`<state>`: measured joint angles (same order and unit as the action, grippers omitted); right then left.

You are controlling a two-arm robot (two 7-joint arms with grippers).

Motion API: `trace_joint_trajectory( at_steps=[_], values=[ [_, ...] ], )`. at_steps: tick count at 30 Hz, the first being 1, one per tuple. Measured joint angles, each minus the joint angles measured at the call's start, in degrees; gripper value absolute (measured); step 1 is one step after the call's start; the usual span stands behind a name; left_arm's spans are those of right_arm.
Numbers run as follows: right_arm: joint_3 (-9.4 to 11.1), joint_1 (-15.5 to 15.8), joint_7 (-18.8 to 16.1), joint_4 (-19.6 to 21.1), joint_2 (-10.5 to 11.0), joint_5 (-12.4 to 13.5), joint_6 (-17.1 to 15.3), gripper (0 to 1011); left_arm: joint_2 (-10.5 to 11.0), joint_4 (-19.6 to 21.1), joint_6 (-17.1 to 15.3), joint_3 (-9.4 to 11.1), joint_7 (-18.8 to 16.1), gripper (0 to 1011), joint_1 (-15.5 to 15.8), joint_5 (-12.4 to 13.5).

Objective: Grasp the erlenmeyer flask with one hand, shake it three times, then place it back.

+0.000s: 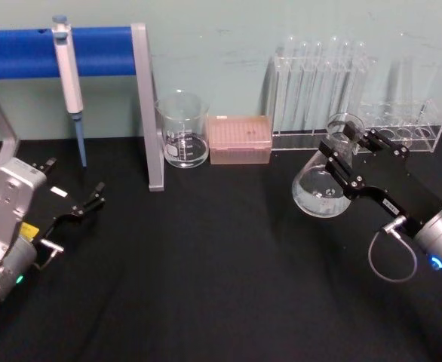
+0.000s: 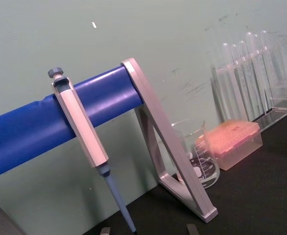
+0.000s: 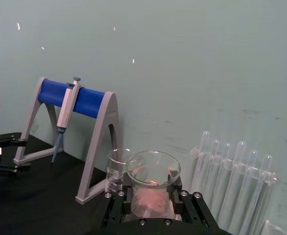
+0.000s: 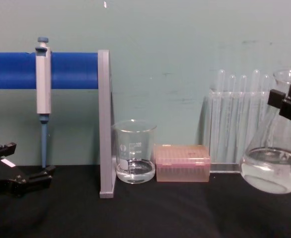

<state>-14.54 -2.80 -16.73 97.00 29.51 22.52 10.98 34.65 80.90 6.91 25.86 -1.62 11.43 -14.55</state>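
Note:
The erlenmeyer flask point(image 1: 319, 188) hangs tilted above the black table at the right, with a little clear liquid pooled in its wide base point(image 4: 273, 171). My right gripper point(image 1: 354, 154) is shut on its neck just below the flared rim. In the right wrist view the flask's rim point(image 3: 153, 169) stands between the black fingers point(image 3: 187, 208). In the chest view the right gripper point(image 4: 290, 106) enters at the right edge. My left gripper point(image 1: 91, 200) rests parked low at the left, open and holding nothing; the chest view has this left gripper point(image 4: 24, 163) at its lower left.
A straight glass beaker point(image 1: 182, 130) and a pink tip box point(image 1: 240, 139) stand at the back centre. A pipette point(image 1: 69, 75) hangs on a blue-barred stand point(image 1: 147, 105) at back left. Test tube racks point(image 1: 319, 83) line the wall behind the flask.

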Motion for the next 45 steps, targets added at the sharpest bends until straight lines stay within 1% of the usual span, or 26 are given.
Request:
trace_joint_trajectory(
  at_steps=[4, 8, 13, 15, 16, 17, 19, 20, 23, 25, 27, 29, 33, 36, 39, 42, 44, 45],
  values=[
    [-0.03, -0.13, -0.95, -0.16, -0.57, -0.02, 0.04, 449, 0.0, 0.0, 0.0, 0.0, 0.0, 1000, 0.0, 0.0],
    [-0.98, -1.32, -3.36, -1.27, -1.72, 0.0, 0.11, 449, 0.0, 0.0, 0.0, 0.0, 0.0, 1001, 0.0, 0.0],
    [-2.77, -3.28, -6.64, -2.77, -3.13, 0.22, 0.0, 450, 0.0, 0.0, 0.0, 0.0, 0.0, 1001, 0.0, 0.0],
    [-4.39, -4.89, -9.18, -4.04, -4.35, 0.42, -0.3, 449, 0.0, 0.0, 0.0, 0.0, 0.0, 1001, 0.0, 0.0],
    [-4.39, -4.89, -9.18, -4.04, -4.35, 0.42, -0.3, 450, 0.0, 0.0, 0.0, 0.0, 0.0, 1001, 0.0, 0.0],
    [-5.19, -5.64, -10.37, -4.59, -4.92, 0.5, -0.45, 449, 0.0, 0.0, 0.0, 0.0, 0.0, 1001, 0.0, 0.0],
    [-6.24, -6.59, -11.65, -5.3, -5.53, 0.62, -0.57, 449, 0.0, 0.0, 0.0, 0.0, 0.0, 1001, 0.0, 0.0],
    [-7.42, -7.52, -12.93, -6.02, -6.08, 0.73, -0.73, 450, 0.0, 0.0, 0.0, 0.0, 0.0, 1001, 0.0, 0.0],
    [-8.94, -8.69, -14.56, -6.77, -6.72, 0.94, -0.93, 449, 0.0, 0.0, 0.0, 0.0, 0.0, 1001, 0.0, 0.0],
    [-10.83, -9.94, -16.22, -7.6, -7.45, 1.21, -1.18, 450, 0.0, 0.0, 0.0, 0.0, 0.0, 1001, 0.0, 0.0],
    [-11.64, -10.4, -16.89, -7.87, -7.76, 1.37, -1.28, 449, 0.0, 0.0, 0.0, 0.0, 0.0, 1001, 0.0, 0.0],
    [-12.56, -10.91, -17.44, -8.14, -8.02, 1.58, -1.38, 450, 0.0, 0.0, 0.0, 0.0, 0.0, 1001, 0.0, 0.0],
    [-13.59, -11.38, -17.8, -8.45, -8.29, 1.87, -1.4, 450, 0.0, 0.0, 0.0, 0.0, 0.0, 1001, 0.0, 0.0],
    [-13.9, -11.46, -17.65, -8.5, -8.38, 2.01, -1.38, 450, 0.0, 0.0, 0.0, 0.0, 0.0, 1001, 0.0, 0.0],
    [-13.87, -11.14, -16.71, -8.45, -8.51, 2.09, -1.19, 450, 0.0, 0.0, 0.0, 0.0, 0.0, 1001, 0.0, 0.0],
    [-13.4, -10.48, -15.27, -8.12, -8.58, 2.05, -1.09, 450, 0.0, 0.0, 0.0, 0.0, 0.0, 1001, 0.0, 0.0],
    [-12.99, -10.0, -14.34, -7.83, -8.6, 1.89, -1.05, 450, 0.0, 0.0, 0.0, 0.0, 0.0, 1001, 0.0, 0.0],
    [-12.43, -9.44, -13.13, -7.38, -8.6, 1.49, -1.01, 450, 0.0, 0.0, 0.0, 0.0, 0.0, 1001, 0.0, 0.0]
  ],
)
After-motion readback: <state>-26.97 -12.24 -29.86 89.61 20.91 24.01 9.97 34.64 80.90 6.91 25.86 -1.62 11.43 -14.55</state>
